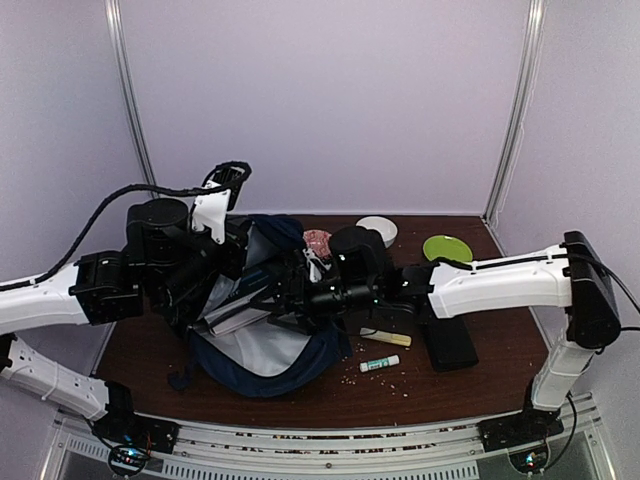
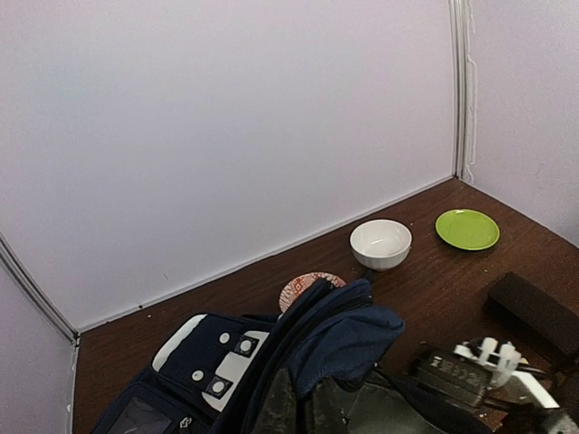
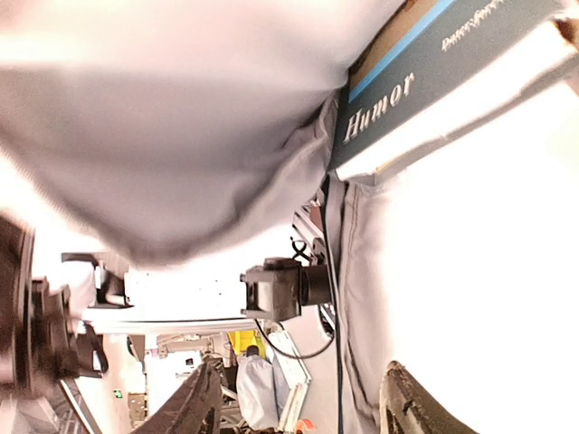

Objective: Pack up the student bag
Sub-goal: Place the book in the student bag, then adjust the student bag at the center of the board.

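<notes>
Top view: the student bag (image 1: 262, 362) lies open on the tabletop (image 1: 470, 385), left of centre and reaching close to the near edge. Its pale grey lining faces up and its navy shell is folded back toward the far edge.

The left gripper (image 1: 222, 262) meets the bag's raised left rim. From the left wrist view the navy fabric (image 2: 348, 339) bunches directly in front of the camera. The fingers themselves cannot be made out, so whether they are clenched on the rim or released cannot be told.

The right gripper (image 1: 282, 294) reaches in from the right side of the table and sits inside the bag's mouth. In the right wrist view its two fingers (image 3: 194, 402) stand spread apart with nothing between them. The grey lining (image 3: 181, 136) surrounds them above and on both sides. A book (image 3: 425, 81) with "Humor" on its cover rests against the lining beyond the fingertips, apart from them.

Outside the bag:
- A white bowl (image 1: 377, 229) sits at the far edge, right of centre.
- A green plate (image 1: 447, 248) sits toward the far right corner.
- A red-patterned disc (image 2: 308, 287) lies just behind the bag.
- A flat black case (image 1: 447, 342) lies under the right arm.
- A glue stick (image 1: 380, 363) lies just right of the bag, near the near edge
</notes>
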You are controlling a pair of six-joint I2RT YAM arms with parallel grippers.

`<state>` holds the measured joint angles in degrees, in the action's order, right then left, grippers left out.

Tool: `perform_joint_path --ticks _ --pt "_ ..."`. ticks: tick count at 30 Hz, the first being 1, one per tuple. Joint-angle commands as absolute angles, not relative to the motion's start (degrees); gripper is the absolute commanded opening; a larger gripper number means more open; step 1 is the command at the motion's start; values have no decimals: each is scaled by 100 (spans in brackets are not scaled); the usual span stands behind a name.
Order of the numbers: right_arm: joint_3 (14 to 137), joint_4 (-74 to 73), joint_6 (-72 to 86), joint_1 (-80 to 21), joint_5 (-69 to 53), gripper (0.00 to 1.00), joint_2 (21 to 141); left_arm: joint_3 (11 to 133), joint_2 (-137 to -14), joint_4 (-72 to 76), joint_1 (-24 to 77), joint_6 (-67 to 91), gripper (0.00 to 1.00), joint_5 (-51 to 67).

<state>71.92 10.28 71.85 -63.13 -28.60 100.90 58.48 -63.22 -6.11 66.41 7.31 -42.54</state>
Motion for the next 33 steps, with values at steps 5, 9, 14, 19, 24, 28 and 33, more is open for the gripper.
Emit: perform_joint_path --ticks 5,9,14,19,24,28,33 --pt "6152 -192 6212 -6584 -2278 57 8122 6117 -6253 -165 6530 808 0 -4644" --pt "5173 -1085 6302 -6659 -218 57 6977 5837 -6098 -224 6530 984 0 -4655" --pt "4541 -498 6647 -6489 -481 62 7086 5428 -6115 -59 6530 1459 0 -4340" --pt "4903 -451 6621 -6547 -639 64 7826 5370 -6333 34 6530 1762 0 -3696" --pt "5416 -1070 6398 -6544 -357 63 8508 5384 -6504 70 6539 1857 0 -3241" --pt "5473 -937 6481 -6544 -351 63 8654 5277 -6514 139 6539 1855 0 -3099" --pt "5869 -1468 6159 -6548 105 63 8593 5064 -6510 377 6538 1846 0 -2977"
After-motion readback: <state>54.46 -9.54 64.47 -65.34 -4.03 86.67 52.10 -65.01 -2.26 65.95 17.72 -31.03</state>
